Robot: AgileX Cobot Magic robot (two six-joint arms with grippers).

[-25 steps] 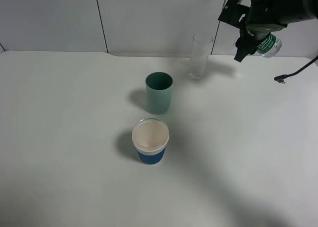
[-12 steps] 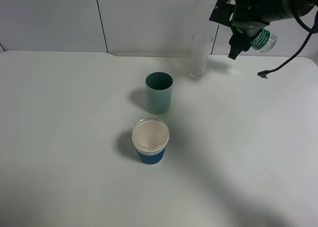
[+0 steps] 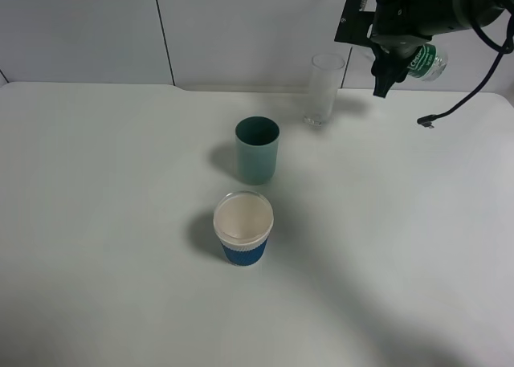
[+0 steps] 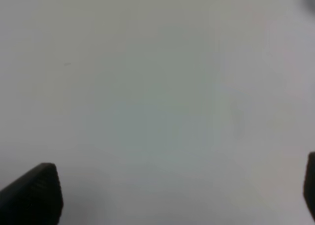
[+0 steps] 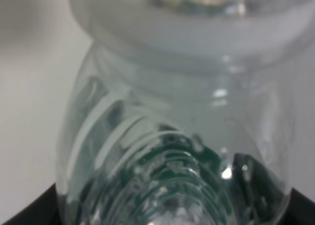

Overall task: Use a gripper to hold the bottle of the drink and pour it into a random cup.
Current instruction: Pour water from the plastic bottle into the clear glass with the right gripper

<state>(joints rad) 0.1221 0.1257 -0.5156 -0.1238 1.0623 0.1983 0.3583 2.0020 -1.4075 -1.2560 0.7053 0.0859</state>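
White tabletop [image 3: 120,263] spread wide, and up at its far edge the right gripper [image 3: 395,62] hangs in the air, the only arm in the high view. Its black fingers [image 5: 19,217] are clamped on the bottle of the drink [image 3: 426,62]; the wrist view is filled with clear ribbed plastic and a glimpse of green label.

Well away from those fingers, out in the middle of the tabletop, stand a teal cup [image 3: 257,150] and, further off again, a blue paper cup [image 3: 242,229].

Now the one that matters: the tall clear cup [image 3: 324,90] stands upright, near the fingers but apart, lower than them and off toward the centre side. The bottle sticks out of the grip on the side away from it, its long axis tipped off vertical. Which end is the mouth, I can't tell from here.

So the judgement: the right arm is far nearer, and the pour turns on bringing the bottle across over that open rim.

The left gripper [image 4: 177,185] shows only spread fingertips over bare tabletop, holding nothing.
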